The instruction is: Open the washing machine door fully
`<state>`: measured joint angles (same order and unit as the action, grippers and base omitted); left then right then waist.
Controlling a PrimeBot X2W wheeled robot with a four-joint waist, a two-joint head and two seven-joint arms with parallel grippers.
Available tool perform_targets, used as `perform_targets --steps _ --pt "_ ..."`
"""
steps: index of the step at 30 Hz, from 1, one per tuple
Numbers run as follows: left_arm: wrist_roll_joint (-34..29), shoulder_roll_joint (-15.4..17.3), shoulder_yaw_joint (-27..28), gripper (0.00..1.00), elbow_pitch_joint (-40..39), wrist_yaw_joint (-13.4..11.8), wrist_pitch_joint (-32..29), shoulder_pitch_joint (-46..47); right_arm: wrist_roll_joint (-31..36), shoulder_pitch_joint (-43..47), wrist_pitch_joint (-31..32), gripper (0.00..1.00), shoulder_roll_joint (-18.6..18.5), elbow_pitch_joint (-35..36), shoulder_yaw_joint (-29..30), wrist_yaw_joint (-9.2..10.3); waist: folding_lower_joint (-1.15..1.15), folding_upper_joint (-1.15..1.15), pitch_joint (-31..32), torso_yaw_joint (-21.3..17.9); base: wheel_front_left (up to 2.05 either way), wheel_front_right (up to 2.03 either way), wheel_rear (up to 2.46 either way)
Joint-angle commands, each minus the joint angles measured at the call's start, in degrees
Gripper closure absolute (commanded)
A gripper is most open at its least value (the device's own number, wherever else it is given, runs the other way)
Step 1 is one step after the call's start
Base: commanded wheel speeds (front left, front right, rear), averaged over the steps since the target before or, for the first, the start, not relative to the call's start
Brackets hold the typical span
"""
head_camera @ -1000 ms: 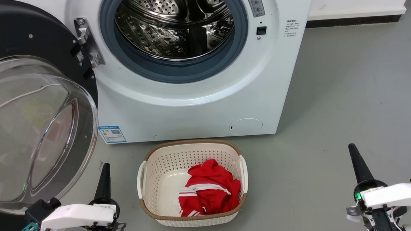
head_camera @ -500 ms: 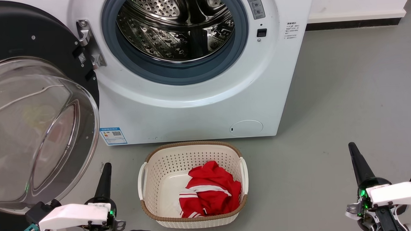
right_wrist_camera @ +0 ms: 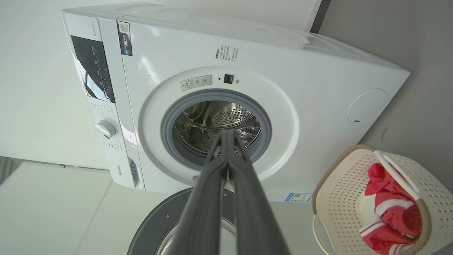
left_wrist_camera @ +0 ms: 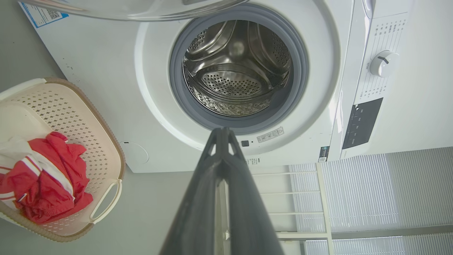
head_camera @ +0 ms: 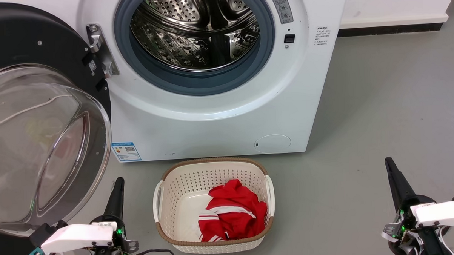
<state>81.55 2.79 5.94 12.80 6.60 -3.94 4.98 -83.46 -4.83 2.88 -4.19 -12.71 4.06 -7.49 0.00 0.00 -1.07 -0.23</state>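
I had the washing machine door (head_camera: 41, 122) up and to the left of my left claw (head_camera: 119, 183). Its lower rim hung just beside that claw's fingers, though I could not tell from the head view whether it cleared them or brushed them. The left claw's fingers were pressed together on nothing, and the left wrist view showed them meeting at the tip (left_wrist_camera: 222, 131). The right claw (head_camera: 389, 163) was also closed and empty. It sat well apart from the door, with the basket (head_camera: 213, 160) and its red garment (head_camera: 233, 210) lying between the two claws.

The door hung from the hinge (head_camera: 99, 52) on the left side of the washing machine (head_camera: 211, 120), ahead of my left claw. The drum (head_camera: 197, 30) stood wholly uncovered beyond both claws. The door's inner face and glass bowl were turned toward the rig, so the disc stood roughly edge-on to the machine's front and stretched from the hinge back toward my left side.

I judged the door wide open, perhaps already at its stop. If any swing remained, it ran leftward, away from the opening. The left claw was plainly the nearer one for that, and its job would be a sideways push on the rim, not a grasp. The risk I saw was the fingers sliding off the curved glass.
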Motion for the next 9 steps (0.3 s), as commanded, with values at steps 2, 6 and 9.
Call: perform_targets --steps 2,6,9 --pt "1.79 0.14 0.22 1.00 0.15 0.46 -0.49 0.98 -1.80 -1.19 0.42 1.00 -0.09 -0.10 0.18 -0.01 0.00 0.00 0.09 0.03 0.00 0.00 0.00" --pt "3.58 0.14 0.32 1.00 0.39 0.54 -0.96 1.17 -3.47 -1.27 0.81 1.00 -0.04 -0.35 0.33 0.00 0.00 0.00 0.24 0.06 0.00 0.00 0.00" --pt "4.53 0.14 0.38 1.00 0.52 0.60 -1.17 1.18 -4.32 -1.36 1.06 1.00 -0.02 -0.48 0.40 0.00 0.00 0.00 0.31 0.08 0.00 0.00 0.00"
